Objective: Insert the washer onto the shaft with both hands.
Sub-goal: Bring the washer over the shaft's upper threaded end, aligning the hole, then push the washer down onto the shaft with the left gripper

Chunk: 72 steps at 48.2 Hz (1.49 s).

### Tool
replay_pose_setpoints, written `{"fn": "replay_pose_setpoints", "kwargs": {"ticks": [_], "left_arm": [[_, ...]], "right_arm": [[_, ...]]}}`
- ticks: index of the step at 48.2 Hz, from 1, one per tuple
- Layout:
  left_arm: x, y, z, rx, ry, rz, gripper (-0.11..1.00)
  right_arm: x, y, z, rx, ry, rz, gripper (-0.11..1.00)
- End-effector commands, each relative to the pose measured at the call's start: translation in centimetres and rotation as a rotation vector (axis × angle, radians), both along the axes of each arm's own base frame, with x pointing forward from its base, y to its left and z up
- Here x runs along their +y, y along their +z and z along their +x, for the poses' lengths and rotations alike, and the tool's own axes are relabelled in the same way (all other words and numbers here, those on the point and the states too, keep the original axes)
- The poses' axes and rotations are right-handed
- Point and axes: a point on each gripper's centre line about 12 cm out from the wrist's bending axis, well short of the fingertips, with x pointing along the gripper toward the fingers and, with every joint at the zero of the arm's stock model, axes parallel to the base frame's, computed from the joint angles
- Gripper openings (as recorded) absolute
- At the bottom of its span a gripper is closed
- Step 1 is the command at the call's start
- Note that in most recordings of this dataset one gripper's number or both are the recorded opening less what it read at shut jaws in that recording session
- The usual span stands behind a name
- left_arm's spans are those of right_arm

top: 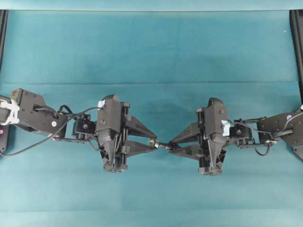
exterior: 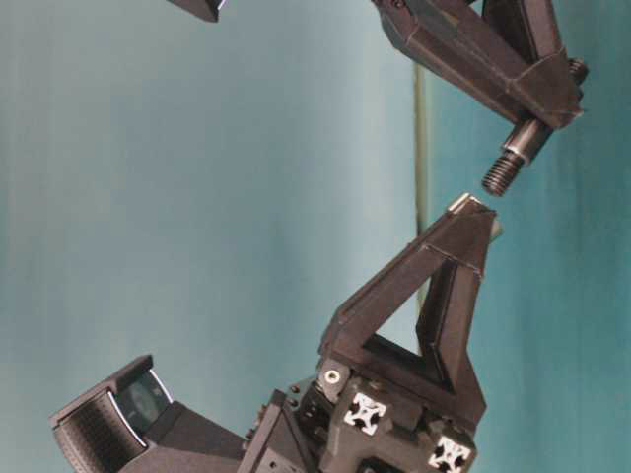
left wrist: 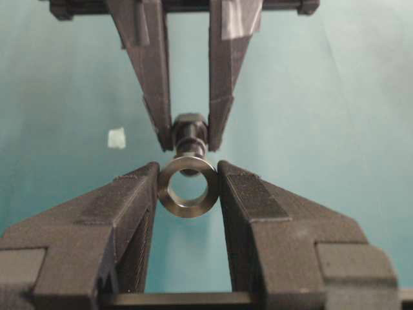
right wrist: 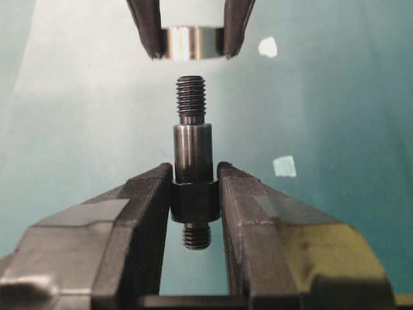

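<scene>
Washer [left wrist: 188, 186]: silvery metal ring with a round centre hole, pinched edge-on between the two fingertips of the left gripper [left wrist: 188, 187]; in the left wrist view its hole faces the camera, and the dark tip of the shaft [left wrist: 189, 145] shows just above and behind the ring's upper rim.

Left gripper, overhead view [top: 152, 141]: black, pointed triangular fingers drawn in on the washer [top: 152, 141], reaching toward the middle of the teal table [top: 151, 52].

Shaft, right wrist view [right wrist: 192, 165]: dark grey stepped rod with threaded ends, its hexagonal collar clamped between the fingers of the right gripper [right wrist: 193, 194]; upper threaded end points at the washer [right wrist: 191, 42], which hangs just beyond it, a small gap between them.

Table-level view: threaded end of the shaft [exterior: 517, 156] juts from the right gripper [exterior: 537, 103], near the left gripper's fingertips [exterior: 471, 225] but apart from them.

Right gripper, overhead view [top: 171, 145]: fingers pressed on the shaft [top: 164, 145], tips facing the left gripper.

Tape scraps: pale pieces on the cloth, one [left wrist: 116, 138] in the left wrist view, two [right wrist: 284, 166] [right wrist: 267, 46] in the right wrist view.
</scene>
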Motion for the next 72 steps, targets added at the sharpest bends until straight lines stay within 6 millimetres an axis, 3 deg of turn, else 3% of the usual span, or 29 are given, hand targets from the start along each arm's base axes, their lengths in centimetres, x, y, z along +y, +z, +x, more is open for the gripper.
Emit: {"fn": "replay_pose_setpoints", "kwargs": {"ticks": [1, 72], "left_arm": [[-0.2, 0.8, 0.4, -0.029, -0.005, -0.003, 0.35], [-0.8, -0.4, 2.7, 0.021, -0.017, 0.011, 0.35]], "right_arm": [[0.1, 0.8, 0.5, -0.039, -0.005, 0.015, -0.01], [0.2, 1.4, 1.3, -0.069, -0.006, 0.017, -0.01]]}}
